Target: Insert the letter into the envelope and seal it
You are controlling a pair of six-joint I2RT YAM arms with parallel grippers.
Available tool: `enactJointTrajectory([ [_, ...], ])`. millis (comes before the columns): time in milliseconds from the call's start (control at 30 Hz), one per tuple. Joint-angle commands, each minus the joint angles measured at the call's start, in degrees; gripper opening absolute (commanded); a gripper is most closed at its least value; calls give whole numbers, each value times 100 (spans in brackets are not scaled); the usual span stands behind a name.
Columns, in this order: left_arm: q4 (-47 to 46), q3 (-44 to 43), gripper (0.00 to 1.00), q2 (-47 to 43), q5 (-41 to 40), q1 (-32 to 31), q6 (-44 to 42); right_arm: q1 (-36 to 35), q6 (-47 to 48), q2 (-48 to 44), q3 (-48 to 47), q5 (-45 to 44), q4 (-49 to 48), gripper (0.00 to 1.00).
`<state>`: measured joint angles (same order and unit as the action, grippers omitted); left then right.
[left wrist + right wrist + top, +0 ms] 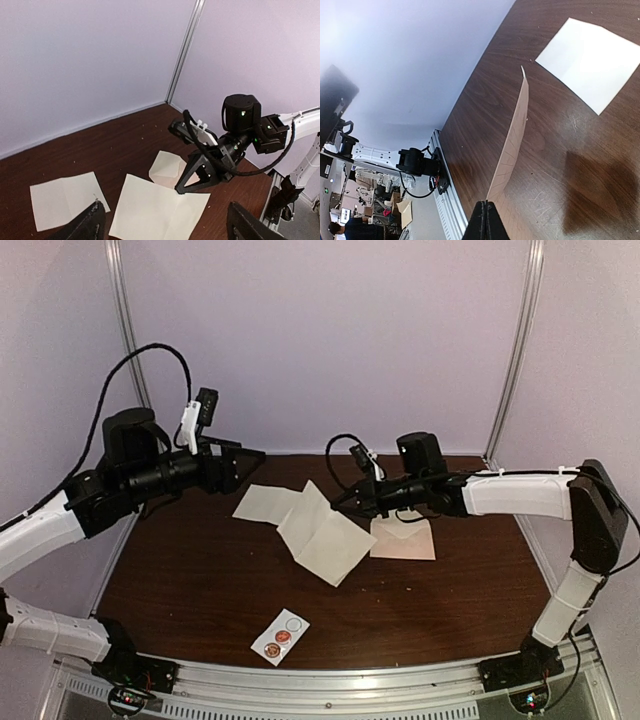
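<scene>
Right wrist view: my right tool [484,220] pinches the letter [512,145] by its edge, tilting it off the surface [200,580] for the nearby envelope [405,538]; my left tool [166,212] hangs spread, clear.

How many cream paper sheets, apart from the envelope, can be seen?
2. One smaller sheet lies flat toward the back wall. The larger creased sheet is beside it, next to the envelope, its edge pinched by the right claw. None seems hidden.
</scene>
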<state>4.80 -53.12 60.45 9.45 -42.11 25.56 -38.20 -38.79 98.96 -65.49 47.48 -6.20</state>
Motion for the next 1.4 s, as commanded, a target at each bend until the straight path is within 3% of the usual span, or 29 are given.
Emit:
enactJointTrajectory([
  [0, 884, -711, 85, 428, 180, -17, -1482, 20, 68, -392, -69, -206, -22, 0],
  [300, 401, -853, 83, 1236, 1097, -47, -2029, 14, -119, -929, -199, -352, -94, 0],
  [633, 658, -1468, 81, 2225, 1117, -456, -2496, -125, -374, -1152, -220, -557, -338, 0],
  [1033, 701, -1560, 78, 2727, -458, -907, -3011, -201, -500, -1100, -287, -498, -316, 0],
  [1167, 703, -1509, 75, 2788, -546, -947, -3019, -218, -541, -1055, -297, -468, -312, 0],
  [1367, 629, -1502, 57, 2868, -368, -985, -2964, -241, -585, -1004, -332, -459, -321, 0],
])
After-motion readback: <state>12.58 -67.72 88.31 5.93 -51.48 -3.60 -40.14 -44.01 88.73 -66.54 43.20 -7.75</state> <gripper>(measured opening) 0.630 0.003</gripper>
